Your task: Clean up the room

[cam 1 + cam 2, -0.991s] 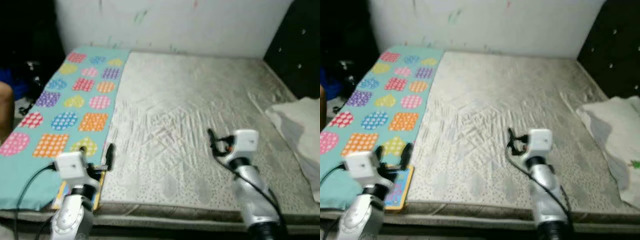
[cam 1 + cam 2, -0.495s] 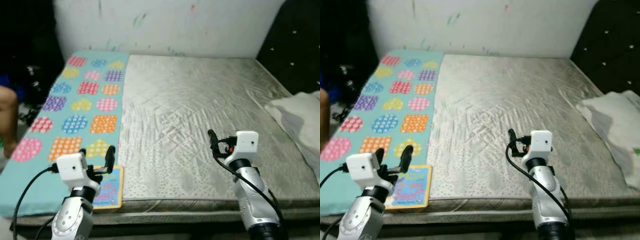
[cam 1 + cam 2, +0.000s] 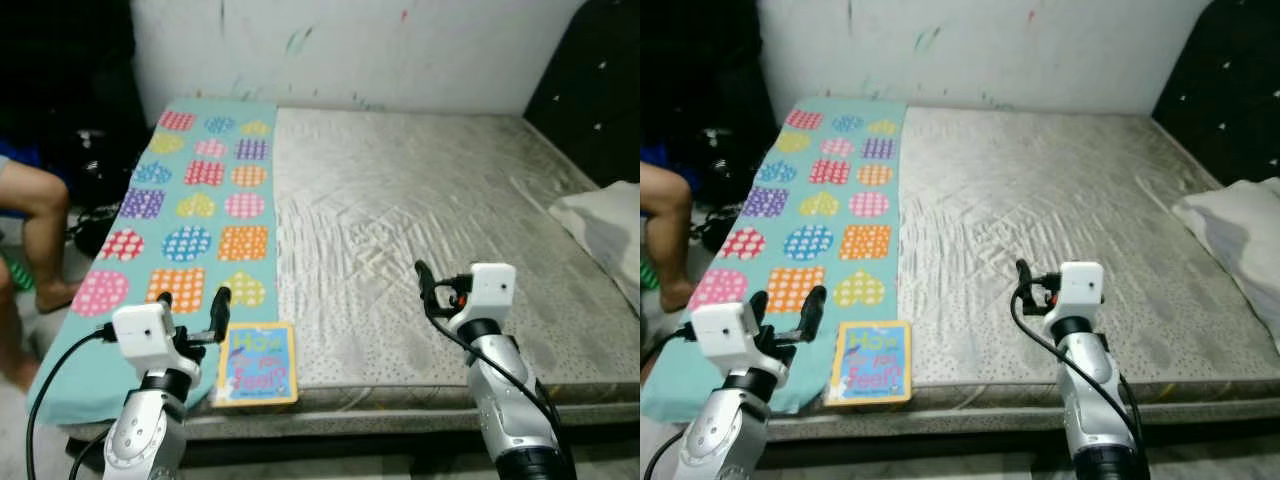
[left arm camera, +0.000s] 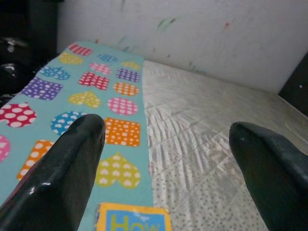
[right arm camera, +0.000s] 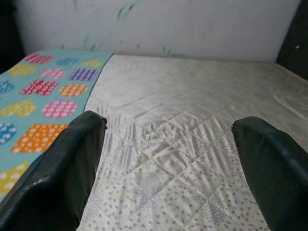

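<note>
A children's book with a yellow border and blue cover lies flat at the front edge of the bed, partly on the teal heart-patterned sheet. My left gripper hovers open just to the book's left, nothing between its fingers; the book's top edge peeks in low in the left wrist view. My right gripper is held open over the bare grey mattress near the front edge, holding nothing. A white pillow or blanket lies at the bed's right side.
A person's bare leg is on the floor left of the bed, beside dark clutter. A white wall backs the bed and a black tufted headboard stands at the right.
The whole view has shifted, so the camera moved: the bed's front edge, the full book and the person's leg now show. Both arms keep the same pose with grippers open.
</note>
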Robot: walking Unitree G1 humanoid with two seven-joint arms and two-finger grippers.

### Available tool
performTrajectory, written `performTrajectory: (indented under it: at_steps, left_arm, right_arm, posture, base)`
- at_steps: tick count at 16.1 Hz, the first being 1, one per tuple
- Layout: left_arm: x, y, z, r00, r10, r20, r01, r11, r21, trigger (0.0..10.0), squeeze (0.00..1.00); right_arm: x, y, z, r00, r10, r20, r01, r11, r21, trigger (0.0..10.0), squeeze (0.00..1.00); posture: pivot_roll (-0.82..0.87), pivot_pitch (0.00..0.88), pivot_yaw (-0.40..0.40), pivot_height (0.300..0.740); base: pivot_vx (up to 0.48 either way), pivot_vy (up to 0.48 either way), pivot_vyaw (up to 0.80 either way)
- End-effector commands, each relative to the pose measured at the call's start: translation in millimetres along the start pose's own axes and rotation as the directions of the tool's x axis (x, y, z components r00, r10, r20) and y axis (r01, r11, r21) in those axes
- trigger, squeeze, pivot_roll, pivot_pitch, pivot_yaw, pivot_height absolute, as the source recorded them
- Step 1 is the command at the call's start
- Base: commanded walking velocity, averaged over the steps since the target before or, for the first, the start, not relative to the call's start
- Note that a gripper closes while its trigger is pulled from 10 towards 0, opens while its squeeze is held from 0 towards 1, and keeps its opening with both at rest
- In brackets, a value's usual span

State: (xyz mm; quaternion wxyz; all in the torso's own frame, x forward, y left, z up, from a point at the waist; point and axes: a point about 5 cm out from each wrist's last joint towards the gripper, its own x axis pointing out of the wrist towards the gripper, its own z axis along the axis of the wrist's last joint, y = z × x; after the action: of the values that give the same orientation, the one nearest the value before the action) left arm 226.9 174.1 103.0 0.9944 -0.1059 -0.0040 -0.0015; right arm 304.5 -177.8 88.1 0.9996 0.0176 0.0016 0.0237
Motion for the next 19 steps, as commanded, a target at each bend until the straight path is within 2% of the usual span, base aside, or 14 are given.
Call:
performTrajectory:
  at_steps: [1,19]
  left_arm:
    - [-0.8,4.6,2.4,1.0,0.012,0.006,-0.012,1.0,0.02,10.0,0.0]
    - [-2.2,3.8,2.4,1.0,-0.01,0.002,0.01,1.0,-0.001,10.0,0.0]
  right_arm:
    - [3.4,5.4,5.4,1.0,0.021,0.019,-0.021,1.0,-0.002,10.0,0.0]
    - [3.9,8.3,3.6,1.0,0.03,0.004,-0.03,0.999,0.012,10.0,0.0]
  posture:
    - [0.02,0.027,-0.079,0.74]
    - [0.03,0.028,-0.081,0.74]
  base:
    - [0.0,0.0,0.0]
    - [0.0,0.0,0.0]
